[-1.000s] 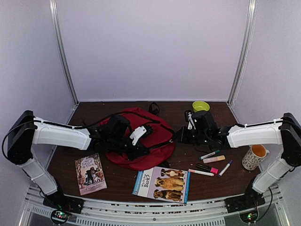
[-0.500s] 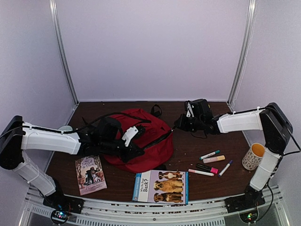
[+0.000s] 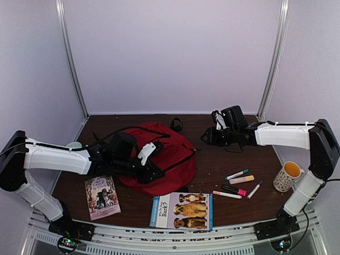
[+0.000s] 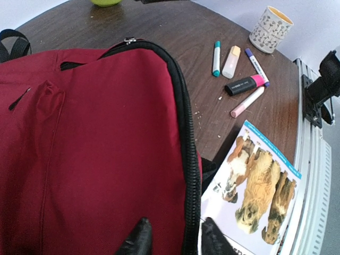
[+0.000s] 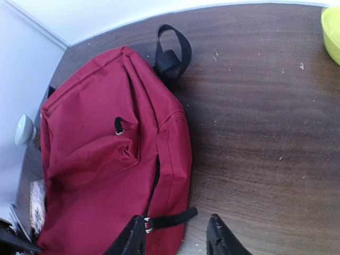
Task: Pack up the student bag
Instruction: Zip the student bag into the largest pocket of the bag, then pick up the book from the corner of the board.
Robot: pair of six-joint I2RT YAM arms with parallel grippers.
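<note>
While the left end effector (image 4: pixel 174 240) stands partly open with the zipper rim (image 4: pixel 183 133) between its fingers (image 4: pixel 139 240), clamping nothing, the student bag (image 4: pixel 95 138) lies on the table (image 4: pixel 212 117) beneath it; the right end effector (image 5: pixel 175 241), partly open and empty, hangs beside the bag's black strap (image 5: pixel 172 218).

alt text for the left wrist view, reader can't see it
A dark-red bag fills the left of the frame, its black zipper running down between the fingers of the left gripper. On the table to the right lie a dog book, markers and a mug.
</note>
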